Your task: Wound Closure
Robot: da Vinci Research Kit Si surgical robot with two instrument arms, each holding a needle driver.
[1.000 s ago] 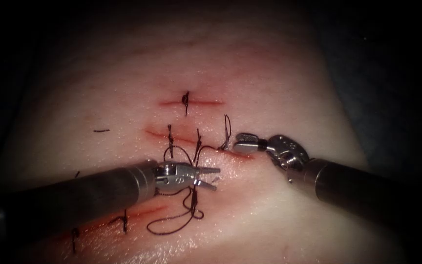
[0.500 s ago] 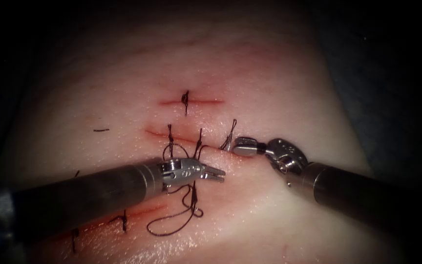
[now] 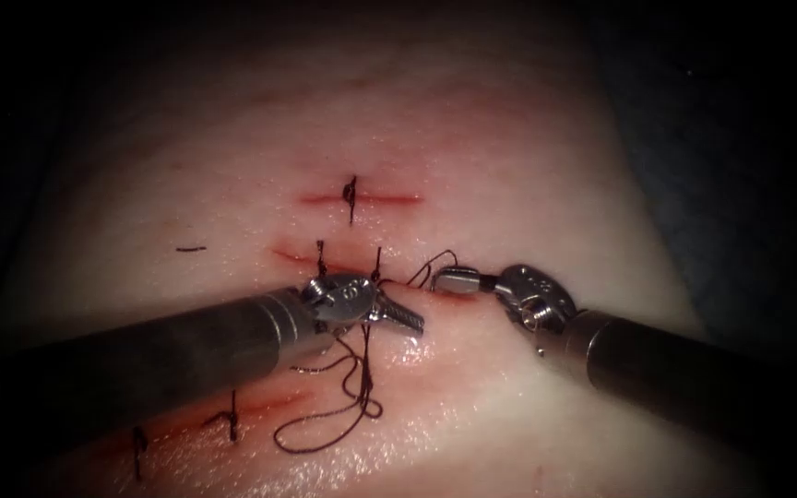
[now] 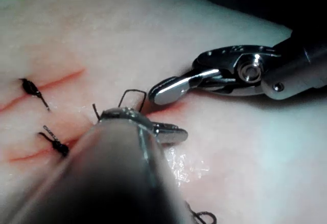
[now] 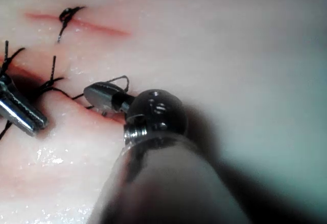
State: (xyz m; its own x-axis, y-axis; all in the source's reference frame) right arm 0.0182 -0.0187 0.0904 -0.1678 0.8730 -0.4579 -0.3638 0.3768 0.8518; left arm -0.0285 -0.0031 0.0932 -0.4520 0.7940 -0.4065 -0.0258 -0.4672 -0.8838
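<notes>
Right tool (image 3: 442, 277) clenched on thread (image 3: 428, 265); thread end lies at 2 o'clock from left tool (image 3: 405, 316), jaws shut.

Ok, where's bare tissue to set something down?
Bare: tissue above the top cut, and below the right tool, whose jaws are shut on thread. Crowded: the middle cut between both tools, and thread loops below the left tool. Needle's place: cannot tell.

Endoscope high, frontal; wrist views close, sharing the cut (image 3: 445, 293).
</notes>
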